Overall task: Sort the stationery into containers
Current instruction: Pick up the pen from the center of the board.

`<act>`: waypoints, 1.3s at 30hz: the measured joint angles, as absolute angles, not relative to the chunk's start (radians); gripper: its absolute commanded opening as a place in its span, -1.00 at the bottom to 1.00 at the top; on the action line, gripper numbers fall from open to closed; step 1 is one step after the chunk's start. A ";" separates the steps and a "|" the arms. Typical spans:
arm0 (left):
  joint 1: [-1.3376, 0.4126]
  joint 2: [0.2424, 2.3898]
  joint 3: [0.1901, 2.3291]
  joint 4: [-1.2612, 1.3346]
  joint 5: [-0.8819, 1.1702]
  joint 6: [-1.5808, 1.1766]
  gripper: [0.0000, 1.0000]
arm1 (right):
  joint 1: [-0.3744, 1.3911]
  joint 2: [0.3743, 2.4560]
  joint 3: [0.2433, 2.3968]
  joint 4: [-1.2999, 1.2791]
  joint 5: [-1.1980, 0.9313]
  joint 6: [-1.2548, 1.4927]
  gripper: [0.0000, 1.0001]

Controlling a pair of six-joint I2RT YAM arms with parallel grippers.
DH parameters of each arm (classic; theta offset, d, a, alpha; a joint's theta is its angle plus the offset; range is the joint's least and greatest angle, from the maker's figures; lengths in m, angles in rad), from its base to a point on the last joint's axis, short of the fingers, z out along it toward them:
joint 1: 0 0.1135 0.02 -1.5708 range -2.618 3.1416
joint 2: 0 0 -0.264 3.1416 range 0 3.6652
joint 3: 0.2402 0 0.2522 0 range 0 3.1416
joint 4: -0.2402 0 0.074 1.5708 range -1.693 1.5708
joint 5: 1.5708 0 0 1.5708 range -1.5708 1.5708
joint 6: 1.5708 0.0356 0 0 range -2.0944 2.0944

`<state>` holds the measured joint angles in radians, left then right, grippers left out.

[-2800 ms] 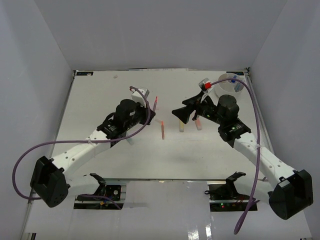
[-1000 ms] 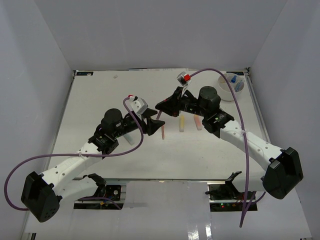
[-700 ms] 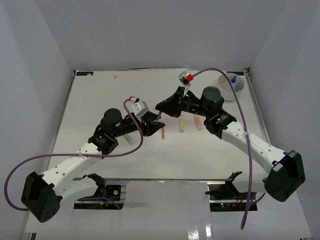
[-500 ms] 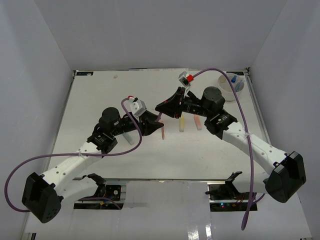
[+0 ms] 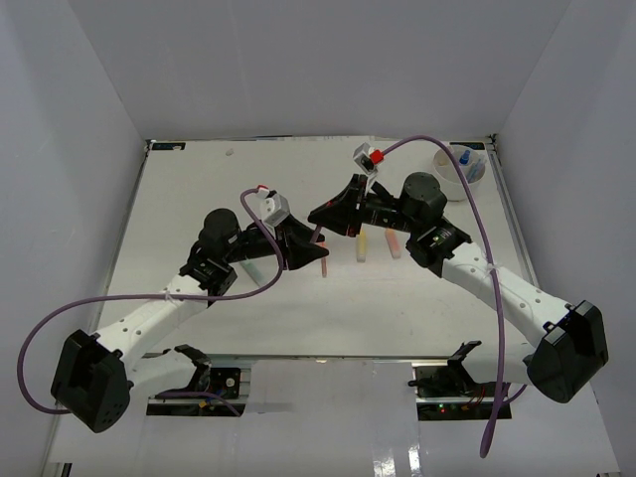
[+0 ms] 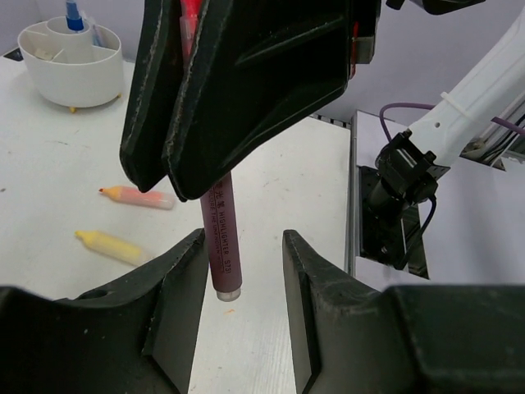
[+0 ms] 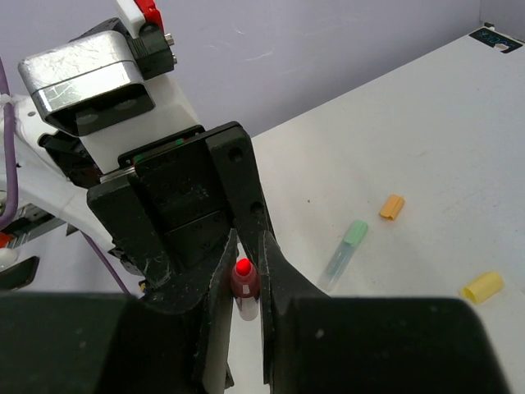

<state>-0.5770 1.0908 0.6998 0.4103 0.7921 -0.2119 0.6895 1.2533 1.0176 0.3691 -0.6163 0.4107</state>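
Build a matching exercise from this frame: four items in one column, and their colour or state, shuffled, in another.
Items:
1. right gripper
2. left gripper
3. highlighter lying nearer the white tub
4. cap of the marker in the white tub

States:
A. blue
B. orange
C. jaws either side of the red highlighter's lower end
D. shut on the red highlighter, holding it upright above the table

Pairs: 1-D, 2-C, 3-B, 4-A
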 measured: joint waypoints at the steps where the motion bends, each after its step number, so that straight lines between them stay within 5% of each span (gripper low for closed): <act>1: -0.577 1.097 0.700 0.414 0.797 -0.217 0.01 | 0.690 1.253 1.018 0.369 -0.617 0.411 -0.85; 30: -0.564 1.114 0.700 0.545 0.820 -0.332 -0.59 | 0.728 1.256 1.018 0.384 -0.620 0.408 -0.85; 37: -0.559 1.121 0.700 0.554 0.830 -0.338 -0.95 | 0.728 1.258 1.018 0.385 -0.617 0.408 -0.83; 39: -0.559 1.121 0.700 0.554 0.831 -0.339 -1.00 | 0.728 1.258 1.018 0.385 -0.617 0.408 -0.68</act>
<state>-0.5591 1.1206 0.7002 0.5537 0.8310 -0.3389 0.7280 1.2583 1.0176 0.3847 -0.6170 0.4084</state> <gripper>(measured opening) 0.252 0.189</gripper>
